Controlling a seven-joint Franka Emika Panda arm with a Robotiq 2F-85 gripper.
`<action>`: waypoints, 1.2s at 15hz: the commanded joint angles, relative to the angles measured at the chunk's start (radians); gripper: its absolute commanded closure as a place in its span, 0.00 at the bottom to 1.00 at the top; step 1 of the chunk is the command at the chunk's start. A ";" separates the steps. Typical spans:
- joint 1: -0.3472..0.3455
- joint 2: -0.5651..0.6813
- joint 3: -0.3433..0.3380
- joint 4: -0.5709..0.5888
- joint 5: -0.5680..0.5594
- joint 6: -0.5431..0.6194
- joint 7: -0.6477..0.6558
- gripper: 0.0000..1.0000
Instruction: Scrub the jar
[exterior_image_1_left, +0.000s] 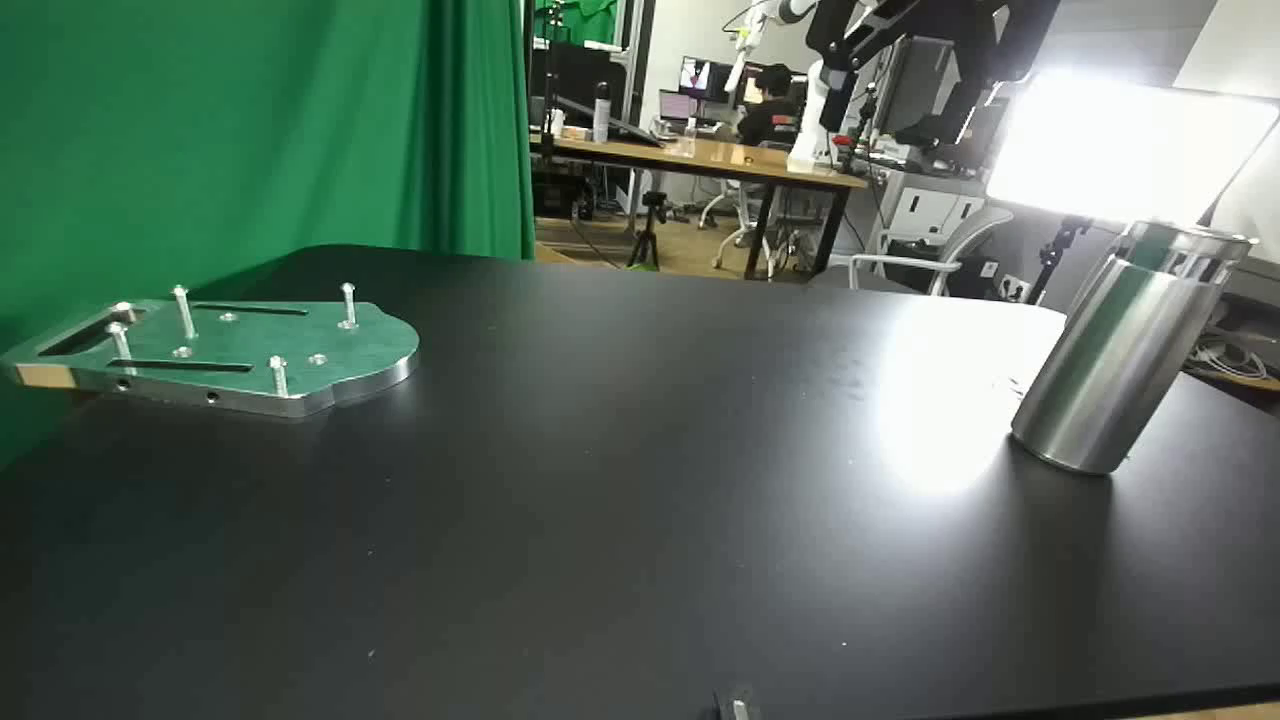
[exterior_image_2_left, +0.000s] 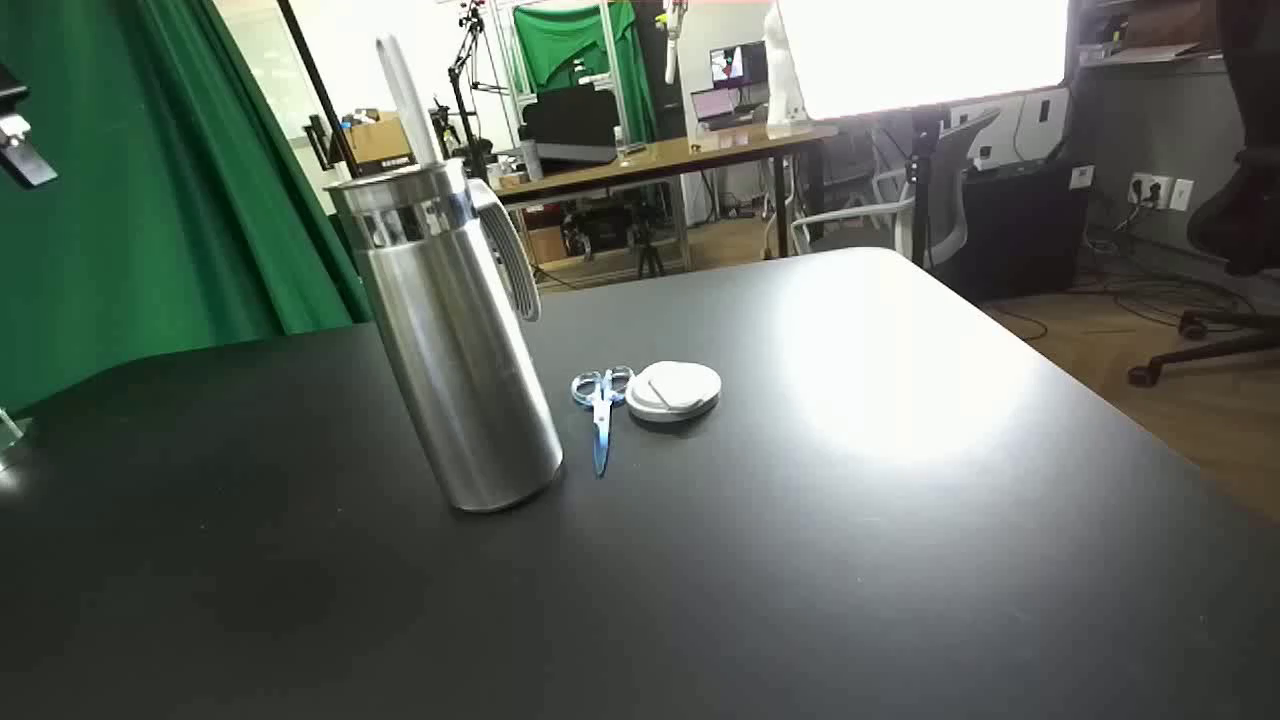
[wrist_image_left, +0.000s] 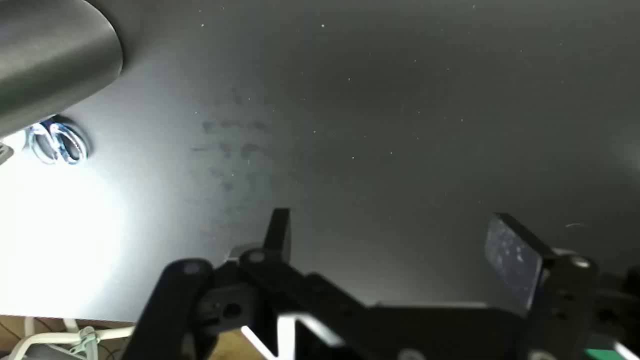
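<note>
Tool — spread wide, empty, above table

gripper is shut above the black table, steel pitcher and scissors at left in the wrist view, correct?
Not quite: the wrist view shows the gripper wide open, jaws well apart, above the black table; the steel pitcher and scissors are at left there.

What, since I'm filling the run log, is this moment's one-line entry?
jar: standing on table, pale stick showing above it | gripper: open, empty, clear of jar | scissors: beside white item
</note>
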 joint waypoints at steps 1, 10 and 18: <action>0.015 0.000 -0.016 0.001 -0.009 -0.003 0.005 0.00; 0.015 0.000 -0.016 0.001 -0.009 -0.003 0.005 0.00; -0.010 0.136 -0.168 0.157 -0.025 0.000 -0.290 0.00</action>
